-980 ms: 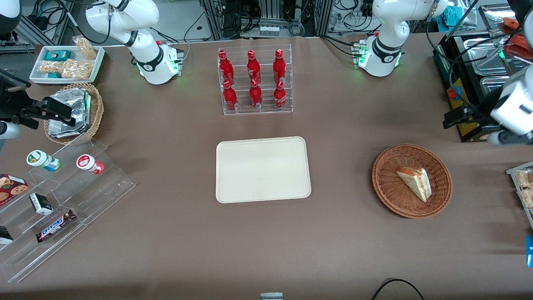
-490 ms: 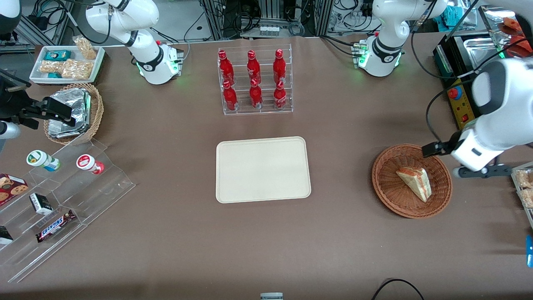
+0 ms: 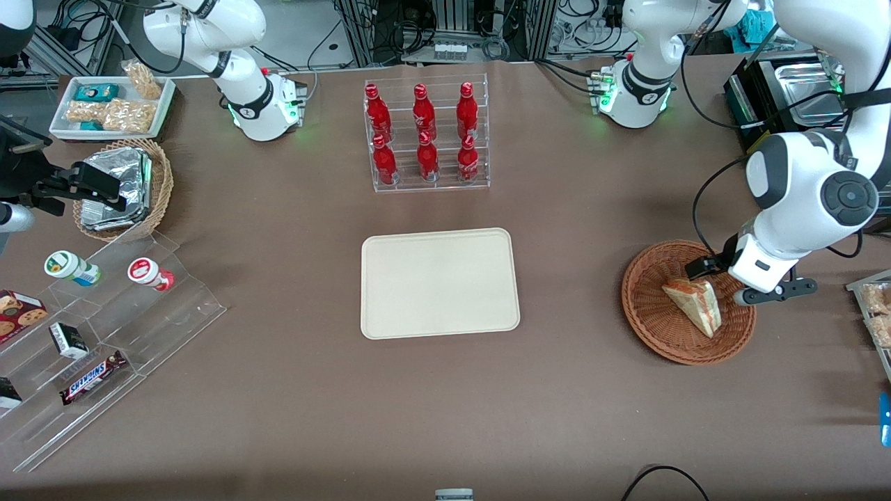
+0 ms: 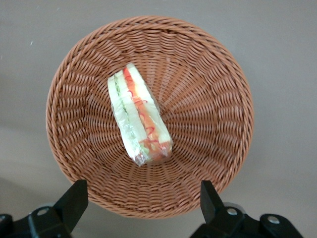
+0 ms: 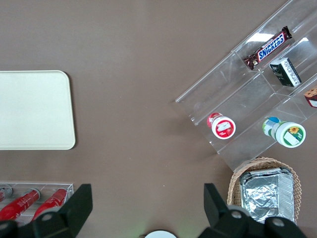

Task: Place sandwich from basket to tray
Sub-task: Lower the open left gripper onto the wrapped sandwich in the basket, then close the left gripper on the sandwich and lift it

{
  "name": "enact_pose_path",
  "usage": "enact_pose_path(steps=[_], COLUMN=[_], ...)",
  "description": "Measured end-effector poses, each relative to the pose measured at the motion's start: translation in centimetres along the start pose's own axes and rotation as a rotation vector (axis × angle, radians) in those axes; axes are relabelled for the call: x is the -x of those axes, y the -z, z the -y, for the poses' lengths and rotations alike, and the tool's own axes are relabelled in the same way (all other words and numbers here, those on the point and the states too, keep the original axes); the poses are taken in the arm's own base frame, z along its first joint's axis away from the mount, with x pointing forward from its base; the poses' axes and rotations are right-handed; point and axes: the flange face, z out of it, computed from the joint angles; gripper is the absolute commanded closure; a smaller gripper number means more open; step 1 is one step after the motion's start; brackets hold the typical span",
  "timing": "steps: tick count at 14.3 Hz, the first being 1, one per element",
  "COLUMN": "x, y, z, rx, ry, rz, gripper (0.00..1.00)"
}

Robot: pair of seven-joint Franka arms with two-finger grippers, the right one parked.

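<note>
The sandwich (image 3: 696, 306) is a pale bread wedge with red, orange and green layers. It lies in the shallow reddish-brown wicker basket (image 3: 654, 334) toward the working arm's end of the table. The left arm's gripper (image 3: 734, 282) hovers above the basket's rim, open and empty, a little farther from the front camera than the sandwich. In the left wrist view the sandwich (image 4: 138, 116) lies mid-basket (image 4: 228, 99), and the gripper (image 4: 142, 198) has its black fingertips (image 4: 74, 198) spread wide over the rim. The cream tray (image 3: 438, 282) lies bare at mid-table and also shows in the right wrist view (image 5: 34, 109).
A clear rack of red bottles (image 3: 424, 136) stands farther from the front camera than the tray. A tan basket of foil packets (image 3: 122, 188), a white snack tray (image 3: 111, 104) and acrylic shelves (image 3: 104, 334) sit toward the parked arm's end. Black equipment (image 3: 773, 104) stands near the working arm.
The left arm has swung in from the table's edge and come down over the basket. The sandwich, basket and tray have not moved.
</note>
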Motion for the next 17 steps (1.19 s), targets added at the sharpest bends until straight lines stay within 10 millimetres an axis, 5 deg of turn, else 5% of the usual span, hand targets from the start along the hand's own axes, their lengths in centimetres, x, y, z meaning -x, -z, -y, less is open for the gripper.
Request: enact_pose_path(steps=[4,8,9,11,12,17], x=[-0.9,-1.5,-1.7,-2.0,-2.0,-2.0], y=[-2.0,-5.2,-5.9,-7.5,-8.3,-8.3], z=[-0.3,-0.4,0.0,0.6,0.8,0.5], rx=[0.017,0.018,0.017,0.013,0.009,0.003], ry=[0.308,0.406,0.416,0.429,0.431,0.427], rz=[-0.033,-0.027,-0.025,-0.016,-0.008,0.006], gripper=[0.0,0.0,0.09,0.65,0.83,0.98])
